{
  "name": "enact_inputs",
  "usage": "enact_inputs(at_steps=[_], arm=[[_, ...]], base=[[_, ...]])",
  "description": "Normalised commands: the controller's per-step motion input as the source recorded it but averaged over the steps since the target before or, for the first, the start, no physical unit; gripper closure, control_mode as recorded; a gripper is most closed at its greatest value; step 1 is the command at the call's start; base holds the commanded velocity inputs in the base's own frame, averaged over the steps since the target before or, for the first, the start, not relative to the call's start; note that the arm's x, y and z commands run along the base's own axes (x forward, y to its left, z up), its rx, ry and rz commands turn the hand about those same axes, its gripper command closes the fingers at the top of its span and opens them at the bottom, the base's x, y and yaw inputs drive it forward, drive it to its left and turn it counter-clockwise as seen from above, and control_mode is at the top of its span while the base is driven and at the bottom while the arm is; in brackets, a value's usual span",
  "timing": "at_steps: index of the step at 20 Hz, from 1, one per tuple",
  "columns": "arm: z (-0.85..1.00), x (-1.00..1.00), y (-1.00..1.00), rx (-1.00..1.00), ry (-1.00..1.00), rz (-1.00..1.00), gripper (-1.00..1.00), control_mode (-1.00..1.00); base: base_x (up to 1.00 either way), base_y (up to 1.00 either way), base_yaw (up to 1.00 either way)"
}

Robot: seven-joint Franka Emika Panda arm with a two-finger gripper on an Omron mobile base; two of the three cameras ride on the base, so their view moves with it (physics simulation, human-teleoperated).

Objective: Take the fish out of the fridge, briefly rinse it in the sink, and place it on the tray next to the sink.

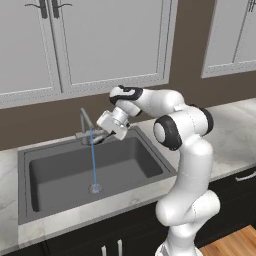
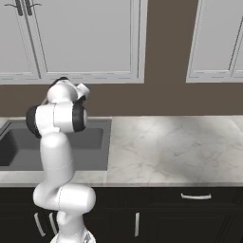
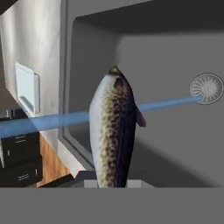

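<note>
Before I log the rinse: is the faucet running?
On: a blue water stream falls from the faucet to the sink drain.

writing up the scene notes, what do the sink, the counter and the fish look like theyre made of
Sink: seemingly matte dark grey metal, with flat even walls and a round metal drain.
Counter: looks like polished marble or stone, pale with faint grey veins.
Fish: looks like real fish skin, slightly glossy, brown-speckled back and pale silvery flank; since it is rendered, the material stays a guess.

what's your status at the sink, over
Gripper shut on the fish, held over the sink. Fish close to the water stream under the faucet. Tray on the counter beside the sink; nothing blocking.
</note>
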Motion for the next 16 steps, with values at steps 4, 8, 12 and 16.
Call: enact_inputs(at_steps=[4,8,12,16], arm=[[-0.06,0.35,0.34,0.06,0.00,0.00,1.00,-1.00],[-0.05,0.36,0.24,0.03,0.05,0.00,1.00,-1.00],[-0.03,-0.19,0.08,0.00,0.10,0.00,1.00,-1.00],[-0.07,-0.81,0.00,0.01,0.11,0.00,1.00,-1.00]], base=[[0.00,0.00,0.00],[0.00,0.00,0.00],[0.00,0.00,0.00],[0.00,0.00,0.00]])
